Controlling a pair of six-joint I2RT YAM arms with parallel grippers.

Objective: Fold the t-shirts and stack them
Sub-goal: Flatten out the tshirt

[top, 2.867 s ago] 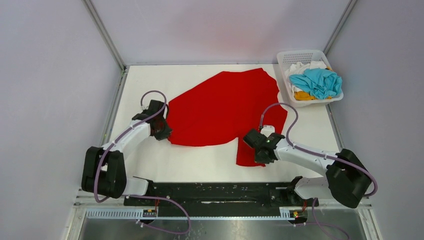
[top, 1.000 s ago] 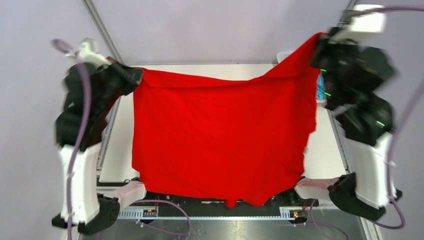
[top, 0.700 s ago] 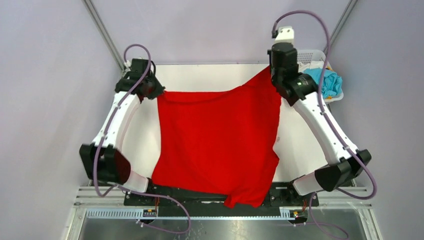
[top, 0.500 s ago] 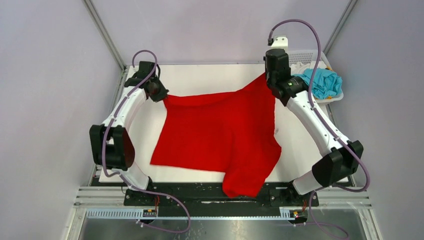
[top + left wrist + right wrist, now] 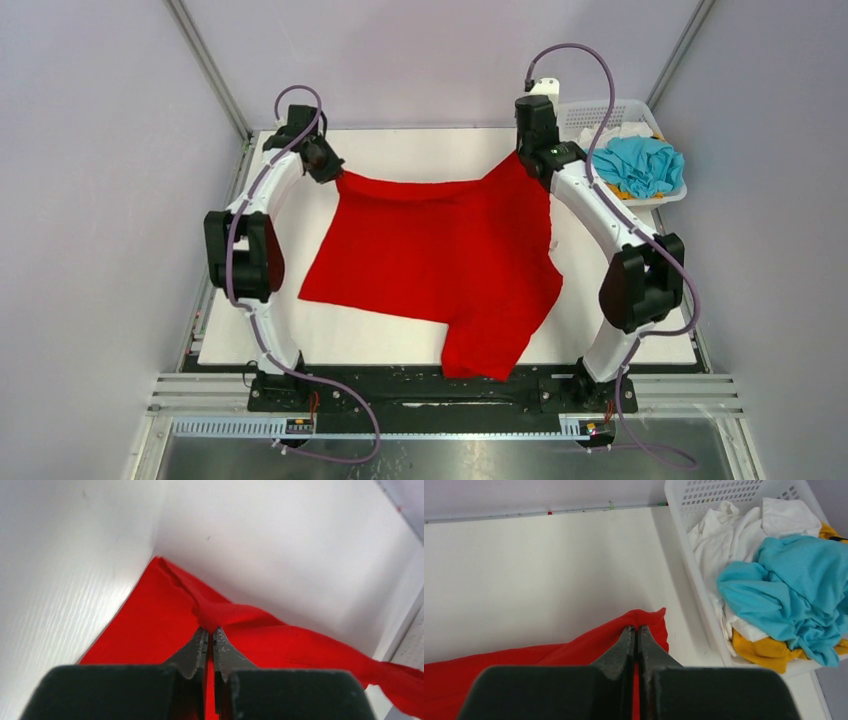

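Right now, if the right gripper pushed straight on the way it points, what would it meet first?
Beyond the red t-shirt corner the right gripper pinches, probably the back wall behind the table; the basket sits off to the side.

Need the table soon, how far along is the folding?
Done: nothing folded or stacked. In hand: red t-shirt, far corners pinched by left gripper and right gripper, mostly spread on the table. Left: turquoise shirt, white shirt, orange-yellow shirt in the basket.
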